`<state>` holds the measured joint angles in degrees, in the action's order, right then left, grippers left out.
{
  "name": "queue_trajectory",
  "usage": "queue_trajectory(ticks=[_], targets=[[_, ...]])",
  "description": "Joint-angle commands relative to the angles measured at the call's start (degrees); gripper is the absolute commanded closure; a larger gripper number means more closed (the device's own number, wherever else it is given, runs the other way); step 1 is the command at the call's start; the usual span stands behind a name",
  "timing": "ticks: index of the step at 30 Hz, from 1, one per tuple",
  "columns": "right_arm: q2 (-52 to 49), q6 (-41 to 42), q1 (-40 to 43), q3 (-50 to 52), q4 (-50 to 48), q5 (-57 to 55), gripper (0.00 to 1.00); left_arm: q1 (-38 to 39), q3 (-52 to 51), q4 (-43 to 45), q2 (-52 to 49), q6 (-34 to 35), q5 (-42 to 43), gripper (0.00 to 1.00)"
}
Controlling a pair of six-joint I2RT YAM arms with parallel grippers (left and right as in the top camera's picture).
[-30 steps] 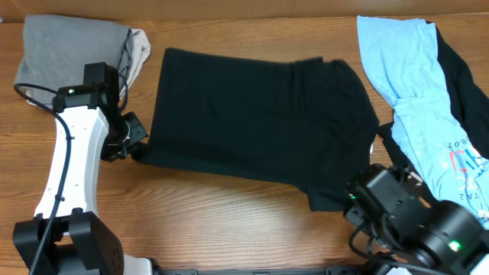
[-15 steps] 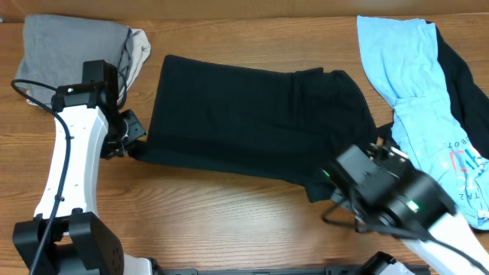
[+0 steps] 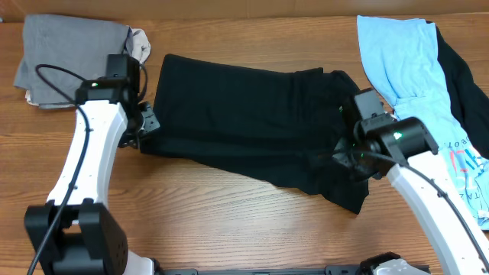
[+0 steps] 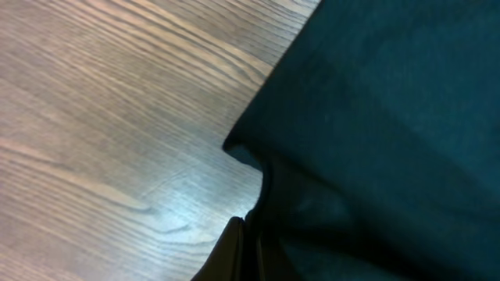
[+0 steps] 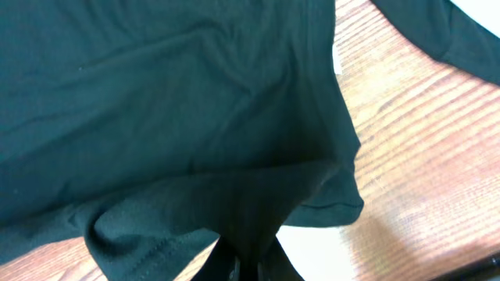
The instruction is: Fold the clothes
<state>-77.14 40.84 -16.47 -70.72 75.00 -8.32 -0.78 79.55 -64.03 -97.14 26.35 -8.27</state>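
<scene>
The black T-shirt (image 3: pixel 244 114) lies spread across the middle of the table, its lower right part lifted and folded over. My left gripper (image 3: pixel 145 130) is shut on the shirt's lower left corner (image 4: pixel 312 226) above the table surface. My right gripper (image 3: pixel 348 156) is shut on the shirt's lower right edge (image 5: pixel 258 211) and holds it raised, the fabric hanging in folds. A light blue garment (image 3: pixel 416 92) and another black one (image 3: pixel 466 84) lie at the right. Grey (image 3: pixel 65 57) and beige (image 3: pixel 139 42) garments lie at the far left.
The wooden table (image 3: pixel 191 214) shows bare in front of the shirt. The light blue garment carries printed lettering near the right edge. The pile of grey and beige clothes sits just behind my left arm.
My right gripper has lowered the shirt's lower right edge and carried it back towards the far side. My left gripper has moved slightly right and back with the left corner.
</scene>
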Motion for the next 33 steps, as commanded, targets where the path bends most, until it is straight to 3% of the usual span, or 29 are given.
queue_trajectory(ticks=[1,14,26,33], targets=[[-2.67,-7.89,3.58,1.55,-2.12,4.7,0.96,0.48,1.18,0.68,-3.21,-1.05,-1.31,0.96],[-13.6,-10.91,9.79,5.42,-13.4,7.19,0.96,0.48,1.2,9.16,-11.21,-1.09,-1.14,0.96],[-14.34,-12.41,12.0,7.78,-18.56,8.5,0.96,3.04,3.15,15.06,-11.17,-2.23,-0.74,0.96],[-14.4,-12.41,12.0,7.78,-18.91,8.48,0.96,4.9,6.88,15.34,-11.17,-2.62,-5.2,0.96]])
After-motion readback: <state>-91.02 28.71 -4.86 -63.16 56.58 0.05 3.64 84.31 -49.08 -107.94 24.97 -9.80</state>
